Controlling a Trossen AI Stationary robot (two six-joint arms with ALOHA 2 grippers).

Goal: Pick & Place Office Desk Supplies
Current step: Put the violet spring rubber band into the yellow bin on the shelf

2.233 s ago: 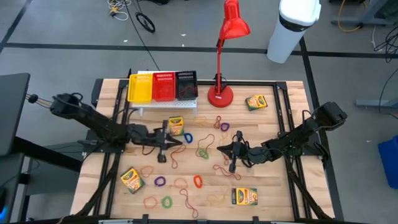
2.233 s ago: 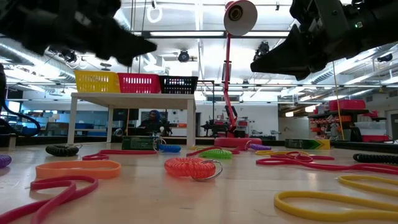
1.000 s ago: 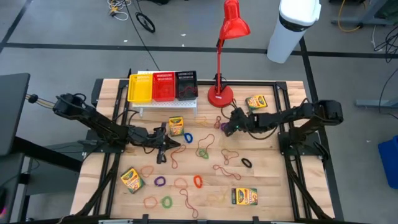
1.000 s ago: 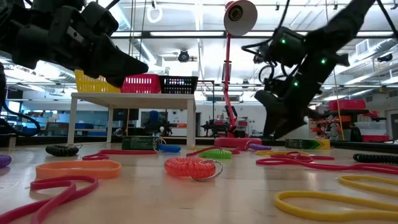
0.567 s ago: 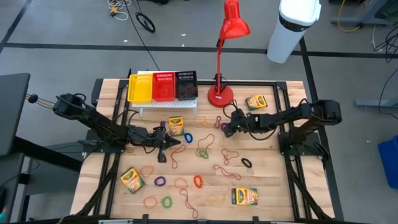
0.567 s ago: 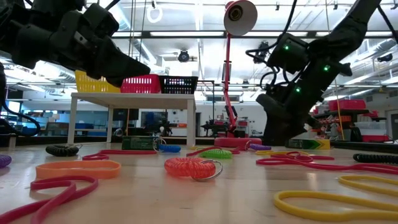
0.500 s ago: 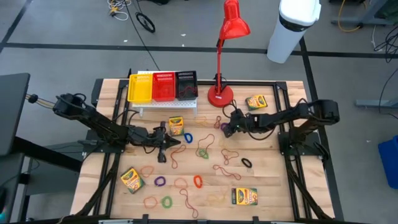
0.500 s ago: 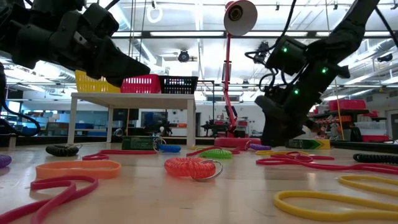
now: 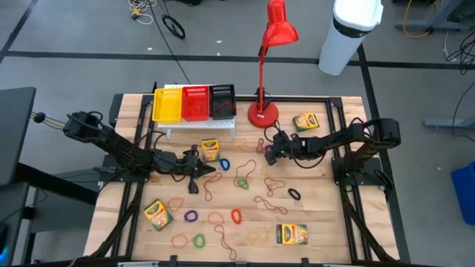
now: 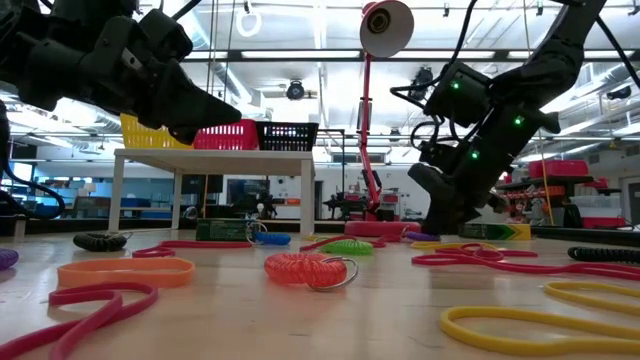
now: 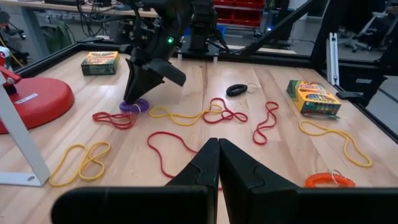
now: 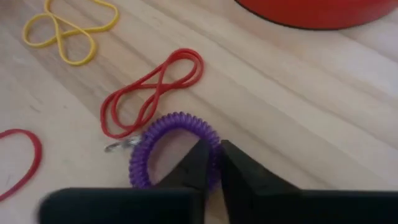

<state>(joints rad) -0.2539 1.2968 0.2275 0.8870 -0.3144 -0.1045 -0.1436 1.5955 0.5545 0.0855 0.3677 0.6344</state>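
The right gripper (image 12: 211, 163) is clamped on the purple coil band's (image 12: 163, 127) near edge.

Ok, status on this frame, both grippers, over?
Right gripper shut on purple coiled plastic loop, down on table beside red lamp base. Left gripper shut, empty, mid-table. Nothing blocking.

Bright overhead light — low view backlit, foreground fairly sharp.

Two dark arms over the desk

The right pincer (image 9: 270, 157) points down low, fingers pinched nearly together. The left pincer (image 9: 202, 169) hangs mid-desk, fingers pressed shut, arm stretched out flat.
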